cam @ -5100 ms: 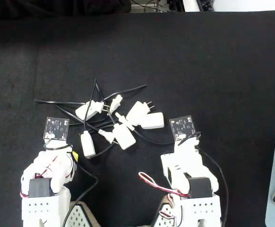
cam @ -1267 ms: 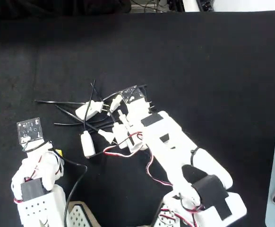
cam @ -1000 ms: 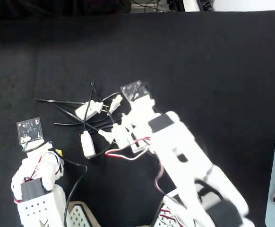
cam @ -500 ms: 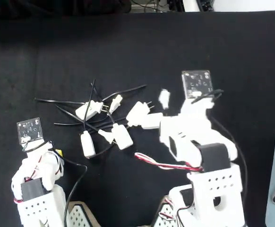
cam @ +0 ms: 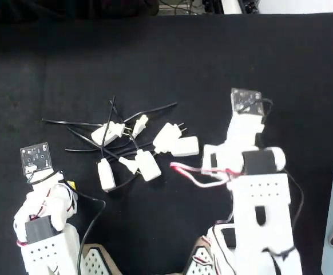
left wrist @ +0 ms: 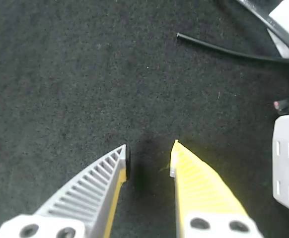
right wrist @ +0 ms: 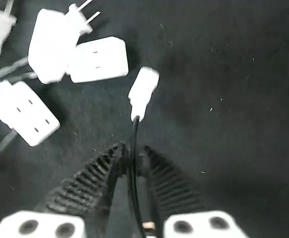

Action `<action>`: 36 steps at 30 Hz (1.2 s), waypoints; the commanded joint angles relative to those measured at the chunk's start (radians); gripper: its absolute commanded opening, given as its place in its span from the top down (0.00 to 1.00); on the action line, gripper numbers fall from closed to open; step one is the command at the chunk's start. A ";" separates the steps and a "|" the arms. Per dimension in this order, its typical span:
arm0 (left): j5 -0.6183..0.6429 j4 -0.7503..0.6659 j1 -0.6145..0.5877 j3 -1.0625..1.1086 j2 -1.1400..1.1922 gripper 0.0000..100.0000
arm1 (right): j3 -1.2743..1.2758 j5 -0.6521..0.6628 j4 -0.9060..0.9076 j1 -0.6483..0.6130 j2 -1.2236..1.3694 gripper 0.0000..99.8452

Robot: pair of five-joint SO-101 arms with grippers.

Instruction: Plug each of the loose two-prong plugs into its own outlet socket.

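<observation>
- Nearest you on the left, your left gripper [left wrist: 149, 157] hangs low over a bare patch of the black desk [cam: 281, 51]. Its fingers [left wrist: 196, 181] are apart with nothing between them.
- A narrow socket block [left wrist: 288, 163] lies just beside that gripper, on the yellow finger's side, not touching it.
- On the right, your right gripper [right wrist: 133, 157] stands beside the pile. Its fingers [right wrist: 85, 186] are clamped together on a thin black cord [right wrist: 133, 136].
- Follow that cord past the fingertips and you find a small plug [right wrist: 143, 91] at its end. You cannot tell whether it rests on the desk or hangs just above it.
- The small plug is near a flat socket block [right wrist: 97, 59] but apart from it; the block's two slots face up.
- Touching the flat socket block is a big plug [right wrist: 50, 44], its two prongs pointing away from the arms, free of any socket.
- Toward the left of these lies a square socket block [right wrist: 28, 111], slots up, with grey cords running off it.
- Farther left in the pile you see a left plug [cam: 108, 133] lying among crossed black cables [cam: 69, 124].
- At the pile's far side sits a far plug [cam: 139, 123], small and white, beside a black cable that runs off to the right.
</observation>
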 commanded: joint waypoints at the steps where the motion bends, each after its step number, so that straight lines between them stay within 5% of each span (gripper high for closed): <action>1: 0.008 -0.014 -0.010 0.002 -0.002 0.85 | -0.156 -0.091 0.003 0.006 0.131 0.83; 12: 0.008 -0.014 -0.010 0.004 -0.002 0.85 | -0.579 -0.115 0.055 -0.061 0.559 0.82; 21: 0.008 -0.014 -0.010 0.004 -0.002 0.85 | -0.605 0.236 0.247 -0.040 0.470 0.82; 36: 0.008 -0.014 -0.010 0.004 -0.002 0.85 | -0.375 0.621 0.244 0.305 0.456 0.82</action>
